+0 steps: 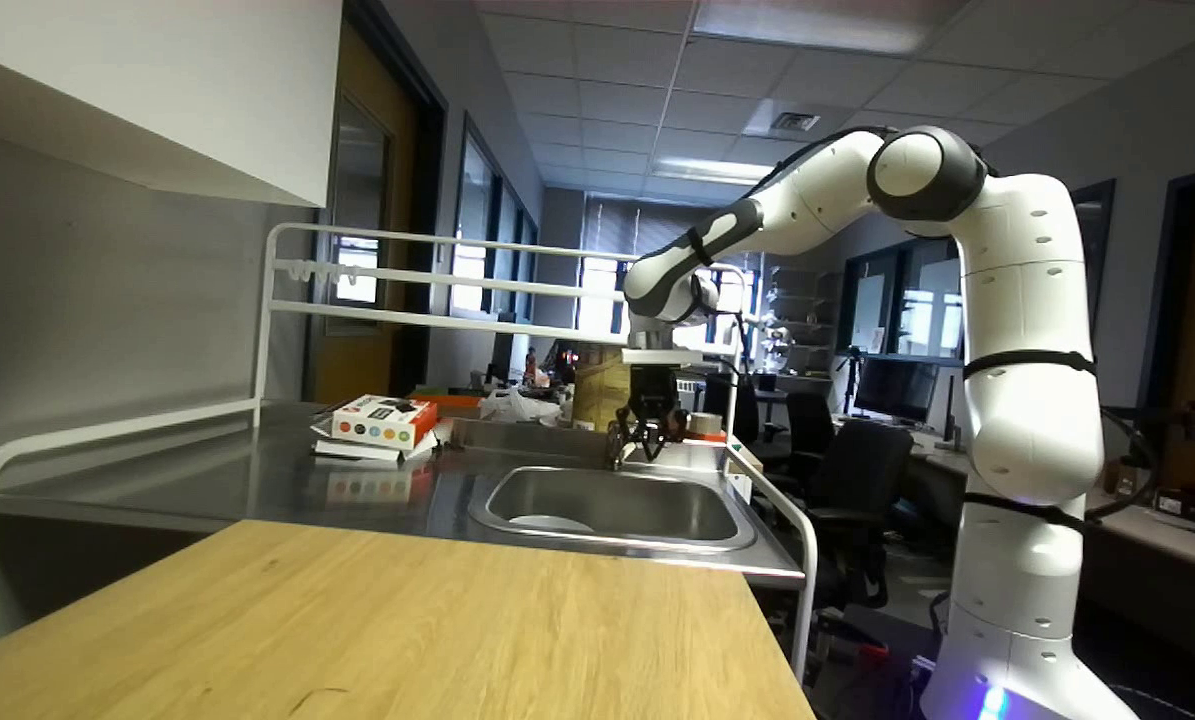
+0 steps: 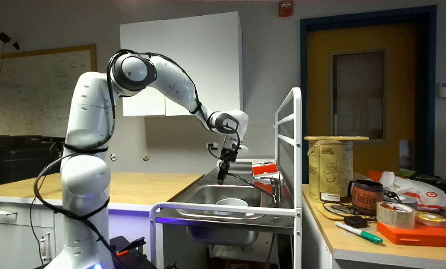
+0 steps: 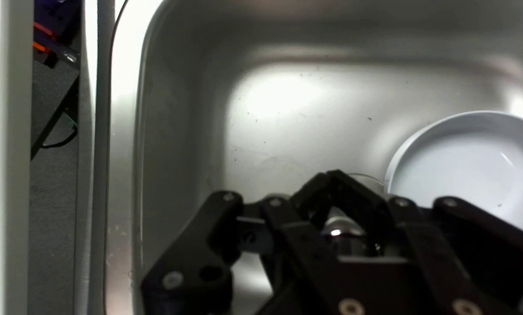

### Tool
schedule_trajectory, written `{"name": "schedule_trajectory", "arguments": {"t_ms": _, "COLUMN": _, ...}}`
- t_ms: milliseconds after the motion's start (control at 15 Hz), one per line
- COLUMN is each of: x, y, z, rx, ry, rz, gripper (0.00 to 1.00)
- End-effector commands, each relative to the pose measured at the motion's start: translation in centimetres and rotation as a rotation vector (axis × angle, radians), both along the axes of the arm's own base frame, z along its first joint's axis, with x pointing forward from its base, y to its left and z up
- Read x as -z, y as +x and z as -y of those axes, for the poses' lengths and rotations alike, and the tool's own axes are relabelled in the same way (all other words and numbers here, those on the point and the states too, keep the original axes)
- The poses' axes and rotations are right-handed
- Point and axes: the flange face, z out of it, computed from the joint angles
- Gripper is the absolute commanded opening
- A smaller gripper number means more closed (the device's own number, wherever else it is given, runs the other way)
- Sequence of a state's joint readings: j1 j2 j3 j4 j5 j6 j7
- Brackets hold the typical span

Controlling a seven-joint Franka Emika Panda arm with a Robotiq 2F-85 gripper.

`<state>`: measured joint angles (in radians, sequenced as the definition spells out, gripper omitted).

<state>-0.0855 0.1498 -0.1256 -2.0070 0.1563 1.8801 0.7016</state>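
Your claw, closed, its contact with the faucet unclear, hangs above the sink (image 3: 187,131), where a white bowl (image 3: 467,170) sits; slow, small moves look wisest, with the faucet (image 2: 277,191) near at right in an exterior view.

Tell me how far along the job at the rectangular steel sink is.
Looks under way: the black jointed gripper is shut above the sink. In hand: unclear, as is contact with the nearby slim chrome faucet. Probably left: any handling of the round white bowl, lying ungripped in the sink.
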Motion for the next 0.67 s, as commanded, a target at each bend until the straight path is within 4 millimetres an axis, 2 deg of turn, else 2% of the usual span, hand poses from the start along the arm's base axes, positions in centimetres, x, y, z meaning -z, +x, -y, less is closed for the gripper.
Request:
{"name": "schedule_trajectory", "arguments": {"t_ms": 0, "x": -1.4, "y": 1.4, "z": -1.0, "rx": -0.007, "ry": -0.043, "rz": -0.011, "gripper": 0.05}}
{"name": "schedule_trajectory", "arguments": {"t_ms": 333, "x": -2.3, "y": 3.3, "z": -3.0, "rx": -0.044, "ry": -0.074, "rz": -0.021, "gripper": 0.05}}
{"name": "schedule_trajectory", "arguments": {"t_ms": 600, "x": -2.9, "y": 5.7, "z": -5.4, "rx": -0.093, "ry": -0.093, "rz": -0.051, "gripper": 0.05}}
